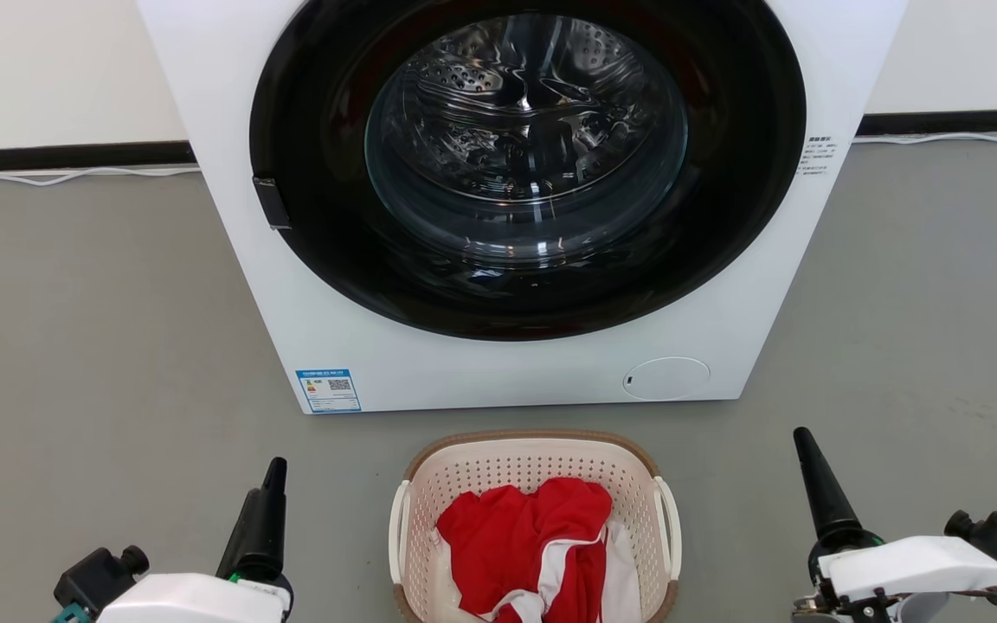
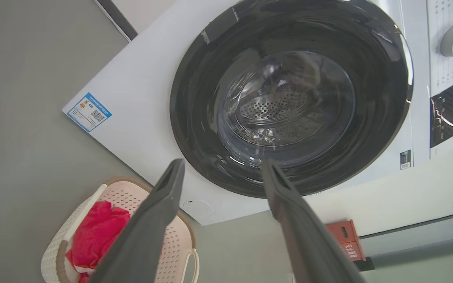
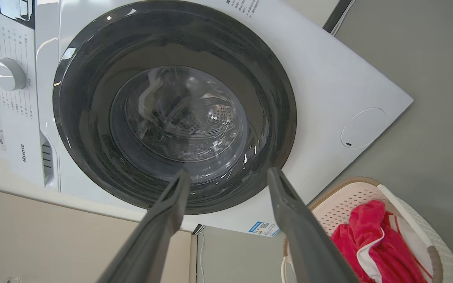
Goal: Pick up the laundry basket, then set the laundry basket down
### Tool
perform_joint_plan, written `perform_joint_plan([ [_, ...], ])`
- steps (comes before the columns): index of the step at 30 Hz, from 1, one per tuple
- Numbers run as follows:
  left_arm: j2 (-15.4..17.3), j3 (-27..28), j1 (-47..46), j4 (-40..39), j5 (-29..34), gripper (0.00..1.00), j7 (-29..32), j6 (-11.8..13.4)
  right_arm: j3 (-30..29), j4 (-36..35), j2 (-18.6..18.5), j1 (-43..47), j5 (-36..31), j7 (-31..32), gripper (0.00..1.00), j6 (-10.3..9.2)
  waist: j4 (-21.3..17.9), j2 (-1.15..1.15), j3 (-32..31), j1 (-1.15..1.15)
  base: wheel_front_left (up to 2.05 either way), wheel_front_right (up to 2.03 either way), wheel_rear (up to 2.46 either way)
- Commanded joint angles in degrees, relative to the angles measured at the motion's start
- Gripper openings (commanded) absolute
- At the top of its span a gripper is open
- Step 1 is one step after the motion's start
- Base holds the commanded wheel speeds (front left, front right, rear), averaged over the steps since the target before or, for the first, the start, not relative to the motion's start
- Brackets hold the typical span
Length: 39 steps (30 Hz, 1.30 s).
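Note:
The laundry basket point(image 1: 481, 472), cream with perforated walls, a brown rim and white side handles, stands on the grey floor at the bottom centre of the head view, just in front of the washing machine. A red and white garment point(image 1: 533, 536) lies inside it. My left gripper point(image 1: 275, 472) hangs to the basket's left and my right gripper point(image 1: 806, 441) to its right, both apart from it. In the left wrist view the left gripper point(image 2: 223, 165) is open and empty, with the basket point(image 2: 175, 247) at the lower left. The right gripper point(image 3: 228, 173) is likewise open, with the basket point(image 3: 340, 204) at the lower right.
A white front-loading washing machine point(image 1: 308, 285) with its round dark glass door point(image 1: 524, 156) shut stands close behind the basket. White cables point(image 1: 57, 176) run along the wall's base. A red box point(image 2: 346, 239) sits by the wall beside the machine. Grey floor lies on both sides.

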Motion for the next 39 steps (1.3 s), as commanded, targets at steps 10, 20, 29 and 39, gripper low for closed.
perform_joint_plan([
  [10,0.49,-0.56,-3.0,-4.15,10.8,1.0,-2.44,2.02,2.06,-3.08,-0.86,-3.36,-10.58,-2.74,1.0,0.22,-0.04,0.0,0.13,-0.01,0.0,0.0,0.0],
  [20,0.6,-1.4,-3.24,-6.55,18.41,1.0,-4.29,2.86,3.42,-4.65,-1.15,-3.84,-17.91,-4.6,1.0,0.26,-0.05,0.0,0.38,-0.01,0.0,0.0,0.0],
  [29,0.69,-1.97,-3.31,-7.77,24.08,1.0,-5.8,3.16,4.74,-5.45,-1.53,-4.19,-23.53,-6.11,1.0,0.29,-0.12,0.0,0.39,-0.01,0.0,0.0,0.0],
  [39,0.79,-2.4,-3.68,-8.72,30.29,1.0,-7.48,3.3,5.75,-5.68,-1.85,-4.78,-30.12,-7.79,1.0,0.33,-0.22,0.0,0.63,-0.01,0.0,0.0,0.0],
])
